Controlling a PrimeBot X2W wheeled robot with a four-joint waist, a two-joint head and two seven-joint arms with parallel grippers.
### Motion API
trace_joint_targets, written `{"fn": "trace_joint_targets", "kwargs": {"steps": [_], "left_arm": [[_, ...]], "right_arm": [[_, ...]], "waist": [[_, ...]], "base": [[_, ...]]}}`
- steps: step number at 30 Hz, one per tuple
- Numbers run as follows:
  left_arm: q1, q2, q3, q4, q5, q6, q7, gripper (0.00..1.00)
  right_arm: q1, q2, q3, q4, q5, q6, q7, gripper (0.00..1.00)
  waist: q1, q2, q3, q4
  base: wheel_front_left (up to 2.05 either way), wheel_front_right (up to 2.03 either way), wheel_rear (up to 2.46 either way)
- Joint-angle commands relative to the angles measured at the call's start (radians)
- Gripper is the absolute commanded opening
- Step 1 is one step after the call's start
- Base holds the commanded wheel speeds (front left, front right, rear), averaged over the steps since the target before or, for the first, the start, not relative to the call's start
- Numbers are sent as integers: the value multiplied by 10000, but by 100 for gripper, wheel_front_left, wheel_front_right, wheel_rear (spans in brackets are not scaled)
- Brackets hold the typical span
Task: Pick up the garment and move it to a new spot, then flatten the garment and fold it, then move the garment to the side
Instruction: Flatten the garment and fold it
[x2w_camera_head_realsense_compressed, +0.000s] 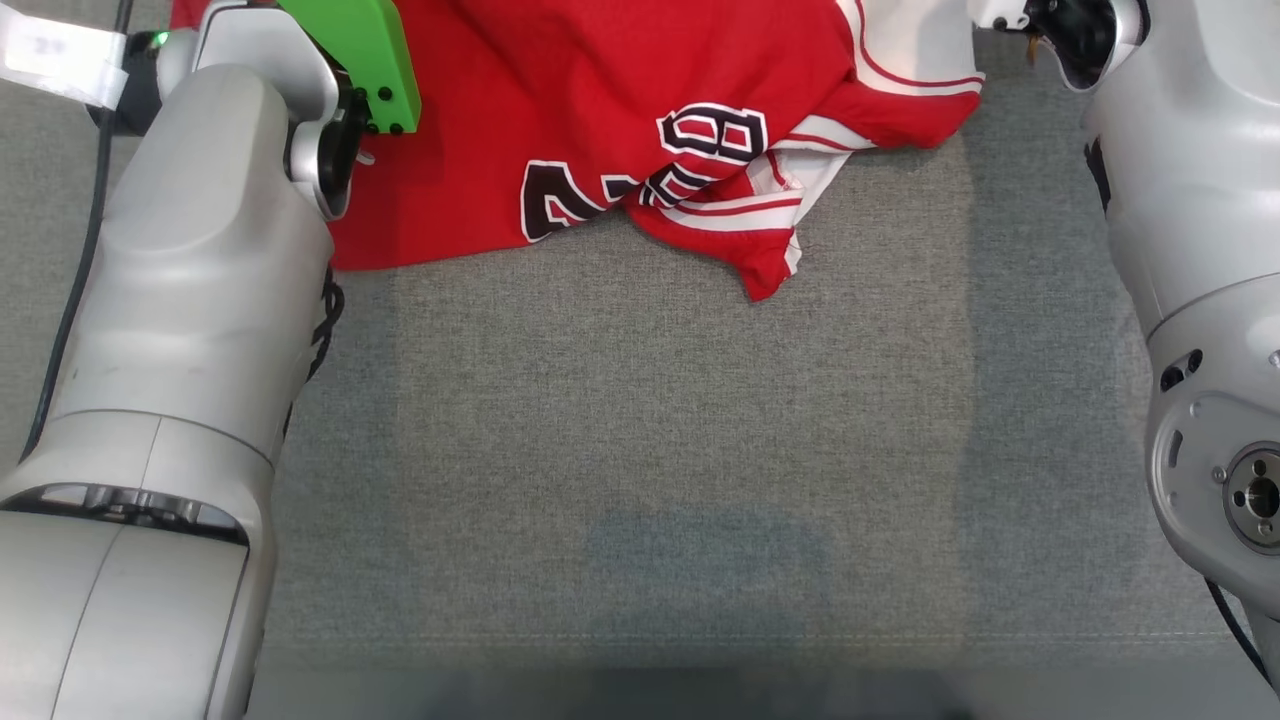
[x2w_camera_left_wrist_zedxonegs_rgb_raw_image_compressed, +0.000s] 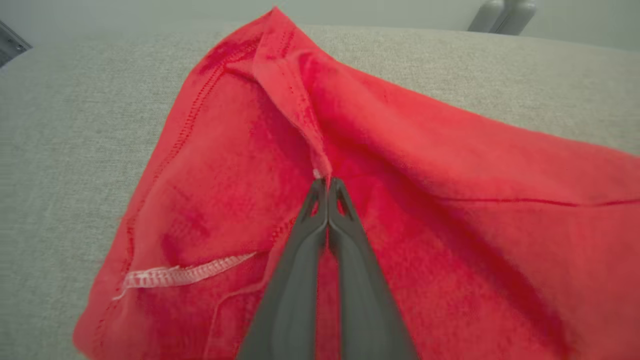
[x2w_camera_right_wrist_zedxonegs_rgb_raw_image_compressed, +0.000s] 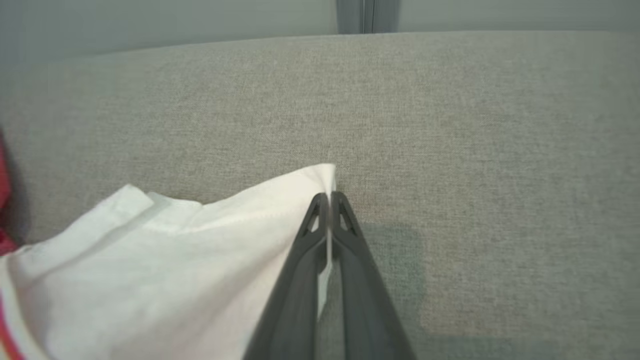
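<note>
Grey cloth surface (x2w_camera_head_realsense_compressed: 640, 450) took up most of the head view. Red shirt (x2w_camera_head_realsense_compressed: 600, 90) lay crumpled along its far edge, spread from the left arm (x2w_camera_head_realsense_compressed: 190, 300) across to near the right arm (x2w_camera_head_realsense_compressed: 1200, 200), with one corner drooping toward the middle. The head view gave the shirt front: dark numbers (x2w_camera_head_realsense_compressed: 640, 170) outlined in white, and white and red striped trim. It also showed both pale forearms, a green cover (x2w_camera_head_realsense_compressed: 365, 55) on the left wrist and a black cable (x2w_camera_head_realsense_compressed: 75, 270) down the left side. The fingertips could not be made out there.

The left wrist view showed the plain red side up close, with seams and a strip of white stitching (x2w_camera_left_wrist_zedxonegs_rgb_raw_image_compressed: 185, 274). Left gripper (x2w_camera_left_wrist_zedxonegs_rgb_raw_image_compressed: 327, 187) sat over the middle of that red cloth. Its fingers were pressed together, tips pinching a raised red fold that ran up and away from them.

The right wrist view showed the white part of the shirt (x2w_camera_right_wrist_zedxonegs_rgb_raw_image_compressed: 175, 260), bunched to the left of the fingers, with a sliver of red at the far left edge. Right gripper (x2w_camera_right_wrist_zedxonegs_rgb_raw_image_compressed: 330, 200) was closed tight on the white corner. A thin strip of white cloth showed between the two fingers, and the corner tip poked out just above them. Bare grey surface lay to their right.
</note>
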Motion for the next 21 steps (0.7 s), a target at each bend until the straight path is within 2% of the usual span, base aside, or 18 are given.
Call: {"fn": "trace_joint_targets", "kwargs": {"steps": [1,8,13,21], "left_arm": [[-199,84,35,-42,-49,51,-190,0],[-419,189,449,-456,-383,39,-1783,0],[-634,329,759,-833,-596,220,-2999,0],[-644,208,2065,-1600,-2039,-370,-3755,0]], "right_arm": [[-152,-28,25,-39,54,-8,-222,0],[-501,-26,277,-298,410,-8,-1990,0],[-636,-49,590,-545,555,-8,-3138,0],[-691,-316,1716,-749,1191,-9,-4325,0]], "waist": [[0,0,-125,-27],[0,0,-762,-203],[0,0,-1319,-394],[0,0,-2218,-763]], "base": [[0,0,0],[0,0,0],[0,0,0],[0,0,0]]}}
